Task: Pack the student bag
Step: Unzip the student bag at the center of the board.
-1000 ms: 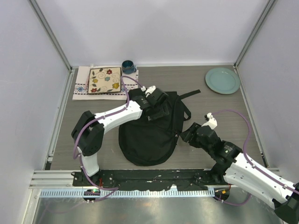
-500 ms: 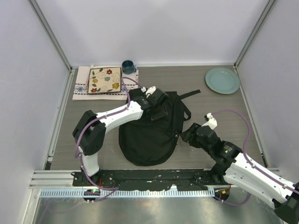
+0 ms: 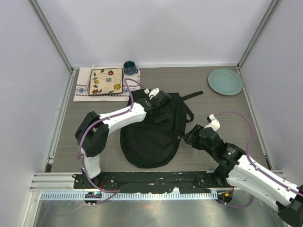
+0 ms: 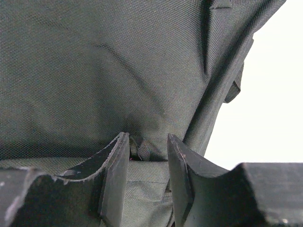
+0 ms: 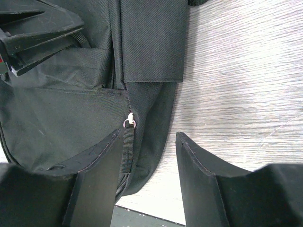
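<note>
Student bag: the black, rounded, soft fabric student bag (image 3: 149, 144) lies flat at the middle of the grey wood-grain desk (image 3: 213, 113), with its straps toward the far side.
Bag contents: its inside cannot be seen from any view.
Left pincer: the left pincer (image 3: 160, 113) presses down on the bag's upper half. Its jaws stand a little apart, and a small black webbing tab (image 4: 142, 151) lies in the gap. Whether they pinch it cannot be told.
Right pincer: the right pincer (image 3: 188, 137) is low at the bag's right edge, jaws apart and straddling that edge. A metal zip pull (image 5: 129, 124) with a black webbing tail (image 5: 126, 151) lies just beside one finger.
Cloth: a white embroidered cloth (image 3: 81, 90) at the far left carries a square flower-patterned tile (image 3: 106, 81).
Mug: a dark blue mug (image 3: 130, 67) stands at the cloth's far right corner; what it holds is unclear.
Plate: a round pale green plate (image 3: 225, 81) sits at the far right, well apart from the bag.
</note>
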Tool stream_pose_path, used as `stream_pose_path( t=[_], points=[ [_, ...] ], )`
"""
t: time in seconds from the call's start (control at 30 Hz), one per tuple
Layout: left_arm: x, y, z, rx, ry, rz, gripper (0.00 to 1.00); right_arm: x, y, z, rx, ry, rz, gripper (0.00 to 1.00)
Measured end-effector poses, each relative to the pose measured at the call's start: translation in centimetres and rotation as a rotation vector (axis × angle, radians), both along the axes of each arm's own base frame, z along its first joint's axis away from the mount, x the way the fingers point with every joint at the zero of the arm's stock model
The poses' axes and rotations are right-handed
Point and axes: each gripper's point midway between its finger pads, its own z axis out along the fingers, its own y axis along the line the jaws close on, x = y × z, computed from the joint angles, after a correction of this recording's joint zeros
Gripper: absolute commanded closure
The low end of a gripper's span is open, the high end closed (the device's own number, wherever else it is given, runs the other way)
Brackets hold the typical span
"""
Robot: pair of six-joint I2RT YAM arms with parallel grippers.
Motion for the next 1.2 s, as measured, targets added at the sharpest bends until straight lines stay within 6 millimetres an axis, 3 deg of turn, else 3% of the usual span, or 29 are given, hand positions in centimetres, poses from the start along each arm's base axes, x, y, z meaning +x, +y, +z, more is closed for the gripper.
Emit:
stream_pose_path(
  t=[0.57,0.63,0.83,1.03,1.2],
  points=[
    [0.0,-0.2,-1.4,0.254,-0.038,-0.047,0.72,0.0,0.0,-0.3,-0.011,0.007,0.002,0.47],
    [0.0,-0.1,-1.5,0.26,-0.038,-0.046,0.78,0.0,-0.1,-0.3,-0.012,0.008,0.002,0.47],
    [0.0,0.0,-2.0,0.296,-0.031,-0.062,0.83,0.0,-0.1,-0.3,-0.014,0.008,0.0,0.47],
    [0.0,0.2,-2.2,0.321,-0.034,-0.074,1.0,0.0,-0.1,-0.3,-0.015,0.007,-0.001,0.47],
    [0.0,0.1,-2.3,0.33,-0.036,-0.084,1.0,0.0,-0.2,-0.3,-0.016,0.006,-0.003,0.46]
  ],
)
